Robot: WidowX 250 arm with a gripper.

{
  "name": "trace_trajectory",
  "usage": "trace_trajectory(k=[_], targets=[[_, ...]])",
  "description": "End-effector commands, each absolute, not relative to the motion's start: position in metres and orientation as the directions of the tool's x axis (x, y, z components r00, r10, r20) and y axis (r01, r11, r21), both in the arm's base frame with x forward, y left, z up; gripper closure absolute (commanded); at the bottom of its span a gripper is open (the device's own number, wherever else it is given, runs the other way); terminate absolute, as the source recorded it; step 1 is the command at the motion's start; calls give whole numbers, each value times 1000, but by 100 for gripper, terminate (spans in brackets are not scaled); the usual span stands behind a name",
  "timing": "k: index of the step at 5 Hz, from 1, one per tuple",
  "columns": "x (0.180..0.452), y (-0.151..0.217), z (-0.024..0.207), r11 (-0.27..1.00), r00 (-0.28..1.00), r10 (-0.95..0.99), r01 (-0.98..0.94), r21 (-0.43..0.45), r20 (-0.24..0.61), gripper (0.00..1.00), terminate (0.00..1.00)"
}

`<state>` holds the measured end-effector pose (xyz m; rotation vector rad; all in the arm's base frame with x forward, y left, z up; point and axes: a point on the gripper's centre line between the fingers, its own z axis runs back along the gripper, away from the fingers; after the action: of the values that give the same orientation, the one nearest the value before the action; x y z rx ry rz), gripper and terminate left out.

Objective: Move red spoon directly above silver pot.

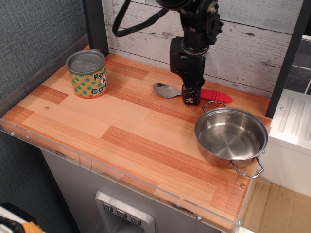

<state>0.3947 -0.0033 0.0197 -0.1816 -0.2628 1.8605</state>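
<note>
The fingers (190, 100) let go of the spoon (194, 91) at its red handle, just behind the pot (231, 136). Letting go carelessly risks it skewing or clipping the pot's handle.

The wooden table (121, 121) carries a tin can (88, 74), red spoon (189, 92) and silver pot (231, 136).

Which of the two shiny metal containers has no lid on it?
The silver pot at the right is open, its bare inside showing, with wire loop handles. The tin can at the back left, with a dotted label, has a lid on top.
</note>
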Motion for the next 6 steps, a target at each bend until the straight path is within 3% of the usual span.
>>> trace_trajectory(k=[1, 2, 3, 5, 6], targets=[[389, 7, 80, -305, -317, 948, -865, -398, -38, 0, 0], [380, 14, 102, -278, -300, 954, -883, -379, 0, 0, 0], [367, 22, 116, -178, -204, 977, -939, -294, 60, 0, 0], [337, 63, 123, 102, 93, 994, -982, -158, 64, 0, 0], [323, 88, 127, 223, 206, 970, -965, -137, 129, 0, 0]])
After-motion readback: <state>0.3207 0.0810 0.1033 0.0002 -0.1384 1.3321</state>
